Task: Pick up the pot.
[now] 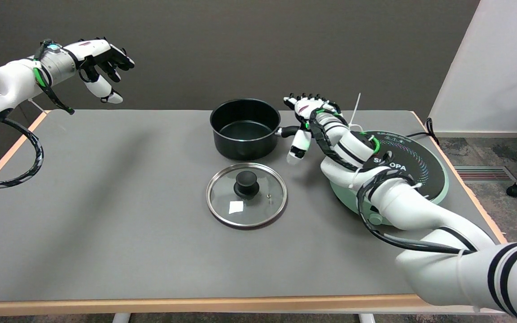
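A black pot [245, 128] stands upright and empty on the grey table [106, 202], toward the far middle. Its short black handle [286, 131] sticks out to the right. My right hand [307, 120] hovers right at that handle, fingers spread above and behind it and the thumb hanging down in front. The handle's end lies under the palm, and nothing shows the fingers closed around it. The pot rests on the table.
A glass lid [246, 194] with a black knob lies flat in front of the pot. A round green-rimmed induction cooker [424, 172] sits at the right, under my forearm. The idle left hand [101, 60] hangs in the air at upper left.
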### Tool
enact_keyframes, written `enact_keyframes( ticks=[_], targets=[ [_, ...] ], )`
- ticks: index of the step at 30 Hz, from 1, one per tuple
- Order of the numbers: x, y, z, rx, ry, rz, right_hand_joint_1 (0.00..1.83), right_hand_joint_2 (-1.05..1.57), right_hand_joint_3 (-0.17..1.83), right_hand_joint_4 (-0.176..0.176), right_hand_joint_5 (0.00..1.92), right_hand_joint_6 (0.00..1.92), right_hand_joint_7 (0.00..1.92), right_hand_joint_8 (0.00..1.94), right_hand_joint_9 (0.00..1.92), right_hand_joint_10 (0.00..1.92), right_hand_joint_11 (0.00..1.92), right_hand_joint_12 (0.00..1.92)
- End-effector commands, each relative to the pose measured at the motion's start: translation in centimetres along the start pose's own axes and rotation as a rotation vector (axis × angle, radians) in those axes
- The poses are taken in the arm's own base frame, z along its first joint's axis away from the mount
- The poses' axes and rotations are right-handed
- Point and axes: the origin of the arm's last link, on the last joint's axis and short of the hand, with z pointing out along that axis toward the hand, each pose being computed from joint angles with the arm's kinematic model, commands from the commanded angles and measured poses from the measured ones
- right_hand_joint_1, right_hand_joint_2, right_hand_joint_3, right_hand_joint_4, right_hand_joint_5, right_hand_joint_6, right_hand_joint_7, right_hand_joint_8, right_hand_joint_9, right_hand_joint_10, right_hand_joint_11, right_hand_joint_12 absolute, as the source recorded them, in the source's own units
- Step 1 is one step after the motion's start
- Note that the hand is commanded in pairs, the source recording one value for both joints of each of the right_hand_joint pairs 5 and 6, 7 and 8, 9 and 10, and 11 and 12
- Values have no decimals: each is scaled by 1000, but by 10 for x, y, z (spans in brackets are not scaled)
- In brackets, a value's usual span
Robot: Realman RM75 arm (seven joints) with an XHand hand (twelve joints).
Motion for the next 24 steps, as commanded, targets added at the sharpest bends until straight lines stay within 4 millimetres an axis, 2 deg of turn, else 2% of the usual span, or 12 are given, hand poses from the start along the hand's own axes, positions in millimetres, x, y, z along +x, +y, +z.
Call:
enact_keyframes(
  ticks=[1,10,20,22,24],
  targets=[
    [-6,-2,7,-4,-32,1,1193,-685,1248,176,30,30,30,30,30,30,30,30],
    [-10,-2,8,-5,-49,13,1181,-647,1166,176,24,24,24,24,24,24,24,24],
    [-14,-1,9,-8,-65,33,1181,-481,870,176,23,23,23,23,23,23,23,23],
    [-13,-1,9,-8,-64,33,1180,-504,880,176,28,28,28,28,28,28,28,28],
    [-13,-1,9,-7,-63,33,1178,-541,1014,176,35,35,35,35,35,35,35,35]
  ],
)
